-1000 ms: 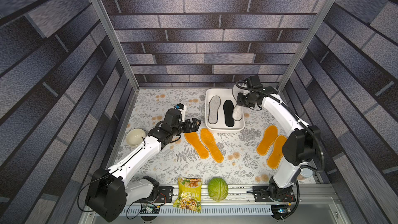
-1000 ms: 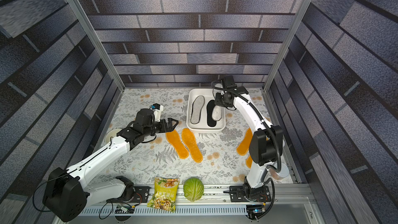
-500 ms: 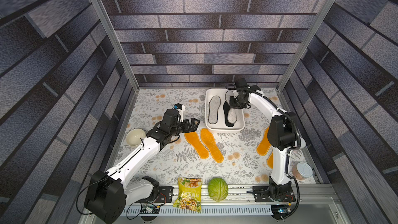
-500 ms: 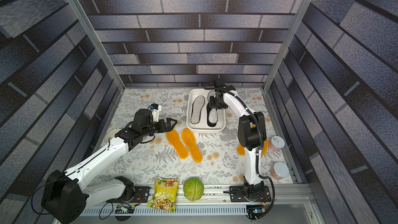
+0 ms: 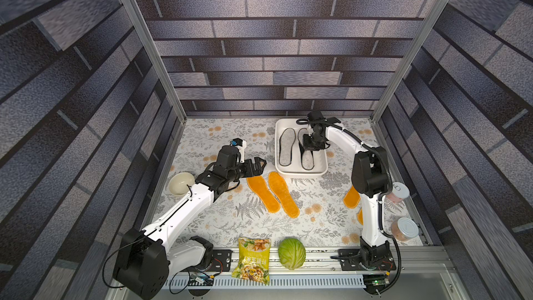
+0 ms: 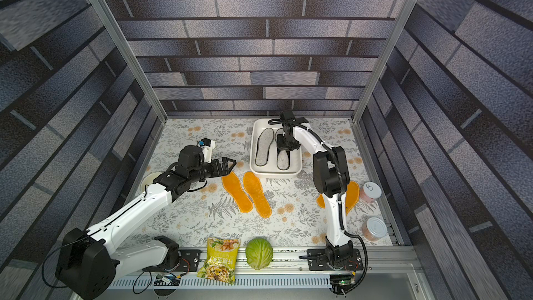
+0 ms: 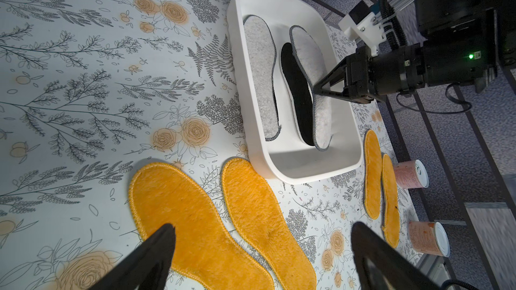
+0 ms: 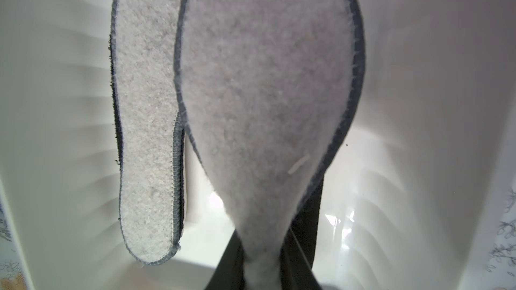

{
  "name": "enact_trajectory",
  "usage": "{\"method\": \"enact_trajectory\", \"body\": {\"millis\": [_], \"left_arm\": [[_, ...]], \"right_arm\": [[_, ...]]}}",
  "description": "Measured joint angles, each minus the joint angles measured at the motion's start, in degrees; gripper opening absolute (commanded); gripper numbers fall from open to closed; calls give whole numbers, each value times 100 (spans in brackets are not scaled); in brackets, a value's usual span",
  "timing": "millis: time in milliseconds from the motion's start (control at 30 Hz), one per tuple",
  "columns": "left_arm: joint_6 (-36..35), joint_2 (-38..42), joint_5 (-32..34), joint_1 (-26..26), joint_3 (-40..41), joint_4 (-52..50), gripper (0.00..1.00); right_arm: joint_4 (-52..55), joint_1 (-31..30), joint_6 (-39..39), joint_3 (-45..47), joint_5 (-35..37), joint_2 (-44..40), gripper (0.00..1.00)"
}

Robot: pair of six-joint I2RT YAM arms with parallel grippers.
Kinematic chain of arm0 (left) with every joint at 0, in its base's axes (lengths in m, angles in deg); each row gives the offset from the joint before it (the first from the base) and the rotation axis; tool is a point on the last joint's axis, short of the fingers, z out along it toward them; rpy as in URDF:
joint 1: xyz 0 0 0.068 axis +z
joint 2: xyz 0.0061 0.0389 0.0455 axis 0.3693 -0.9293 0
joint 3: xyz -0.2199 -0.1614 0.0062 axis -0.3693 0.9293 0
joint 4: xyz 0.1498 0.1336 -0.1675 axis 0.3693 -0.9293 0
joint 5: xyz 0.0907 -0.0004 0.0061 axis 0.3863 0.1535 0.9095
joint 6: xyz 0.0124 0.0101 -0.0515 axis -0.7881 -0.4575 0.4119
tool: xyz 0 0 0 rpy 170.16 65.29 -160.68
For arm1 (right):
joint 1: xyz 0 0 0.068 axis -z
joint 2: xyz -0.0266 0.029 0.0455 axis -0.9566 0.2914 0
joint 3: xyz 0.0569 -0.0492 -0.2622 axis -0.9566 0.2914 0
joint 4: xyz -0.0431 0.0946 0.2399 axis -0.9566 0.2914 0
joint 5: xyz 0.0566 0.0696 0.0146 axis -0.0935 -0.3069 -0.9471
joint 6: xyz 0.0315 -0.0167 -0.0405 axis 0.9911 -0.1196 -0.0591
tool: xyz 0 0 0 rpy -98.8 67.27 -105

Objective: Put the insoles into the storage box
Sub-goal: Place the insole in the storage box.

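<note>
Grey insole [image 7: 307, 51], judged soft and floppy, squeezed across its middle by right end effector [image 7: 314, 90] in box [image 7: 293, 175]; left end effector [image 5: 262, 164] spread wide, empty.

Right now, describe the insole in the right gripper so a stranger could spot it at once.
Find the white storage box at the far side of the floral table. Two light grey insoles are in it, with a black insole. Yours is the tilted grey insole, its middle squeezed by the right gripper, while the flat grey insole lies free.
</note>
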Motion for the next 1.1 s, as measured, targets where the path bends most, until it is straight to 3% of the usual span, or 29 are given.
{"method": "enact_trajectory", "body": {"millis": [1100], "left_arm": [[0, 0, 0, 0, 0, -2, 100]], "right_arm": [[256, 0, 203, -319, 385, 400, 26]]}}
